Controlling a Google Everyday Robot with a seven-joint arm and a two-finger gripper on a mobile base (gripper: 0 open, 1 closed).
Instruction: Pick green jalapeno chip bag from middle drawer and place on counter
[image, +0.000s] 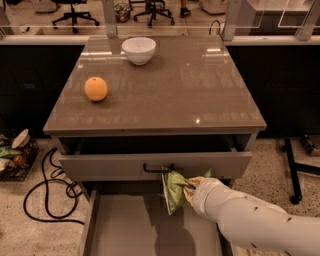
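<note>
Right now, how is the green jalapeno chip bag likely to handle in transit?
Probably light and floppy: the green jalapeno chip bag hangs crumpled from the gripper, above the middle drawer. Pinched at one edge, its crinkly film may slip.

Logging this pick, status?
Gripper shut on green jalapeno chip bag, held above middle drawer floor. Not yet on counter. Upper drawer juts out right above bag; orange, bowl on counter's left half.

Setting: office-like test space. Evidence: rolling office chairs (75, 11) at the back, speckled terrazzo floor (275, 162) (no home flooring, this). My gripper (187, 184): above the open middle drawer (125, 225), clamped on the green jalapeno chip bag (173, 193).
</note>
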